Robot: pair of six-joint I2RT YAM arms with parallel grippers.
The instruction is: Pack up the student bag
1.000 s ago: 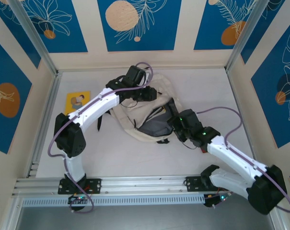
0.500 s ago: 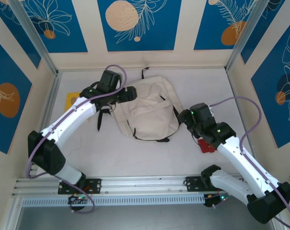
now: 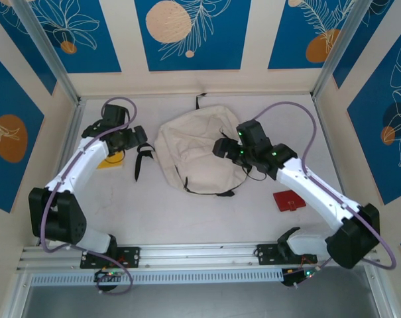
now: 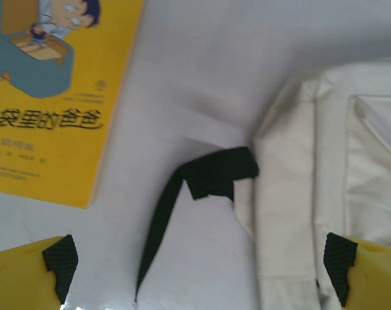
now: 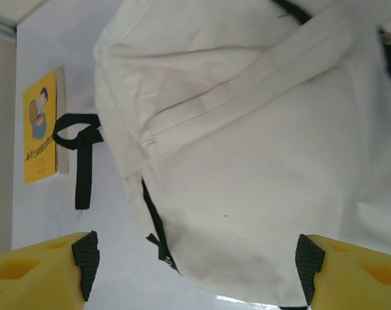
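The student bag [image 3: 193, 149], cream cloth with black zip lines, lies flat and closed in the middle of the table. Its black strap [image 3: 142, 162] trails off its left side. My left gripper [image 3: 137, 138] hovers open over the table between the bag and a yellow book [image 3: 111, 161]. The left wrist view has the strap [image 4: 205, 174] and the bag's edge [image 4: 331, 161] below the gripper [image 4: 198, 274], with nothing between its pads [image 4: 59, 258]. My right gripper [image 3: 220, 147] hangs open over the bag's right side, above the cloth [image 5: 247, 148] and the zip [image 5: 158, 232], holding nothing.
The yellow book [image 4: 53, 97] lies left of the bag, also at the left edge of the right wrist view [image 5: 40, 126]. A small red flat thing [image 3: 287, 200] lies near the right arm. Walls enclose the table on three sides.
My left arm swung left from the bag to the yellow book, its jaws opening. My right gripper rose onto the bag's right side and opened wider. The bag's gaping mouth has fallen flat.
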